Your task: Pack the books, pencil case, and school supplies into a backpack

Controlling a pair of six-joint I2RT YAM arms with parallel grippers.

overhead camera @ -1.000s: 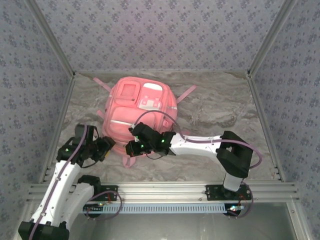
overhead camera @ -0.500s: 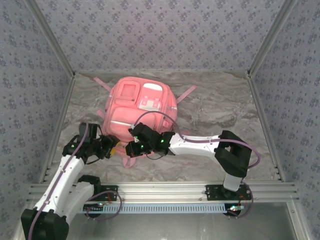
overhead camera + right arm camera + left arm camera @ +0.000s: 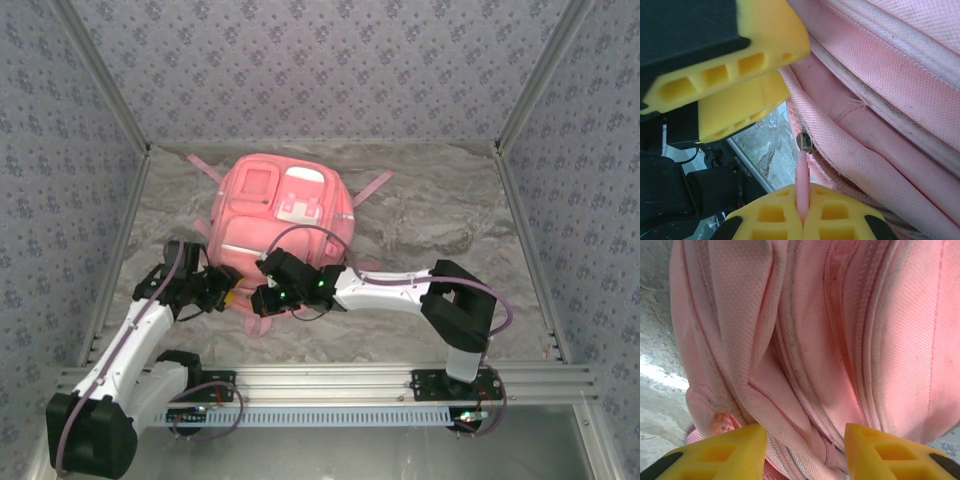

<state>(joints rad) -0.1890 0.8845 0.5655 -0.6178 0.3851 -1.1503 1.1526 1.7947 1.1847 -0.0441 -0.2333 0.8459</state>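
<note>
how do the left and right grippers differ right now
The left gripper has jaws apart; the right gripper is shut. The left gripper has backpack fabric in its gap; the right gripper pinches the thin zipper pull. Both are yellow-tipped, at the backpack's near edge.

The backpack point(image 3: 283, 215) is pink with white trim and a white patch point(image 3: 300, 208). Close up, its weave has greyish smudges along the seams. The pull point(image 3: 802, 182) is a paler pink strip on a dull brown slider point(image 3: 804, 141). The fingers point(image 3: 725, 452) are yellow on black mounts. The arms point(image 3: 385, 290) are white with black joints and purple cables point(image 3: 300, 232). The tabletop point(image 3: 440, 220) is grey-marbled. The walls point(image 3: 320, 60) are blue-grey with small floral print.
</note>
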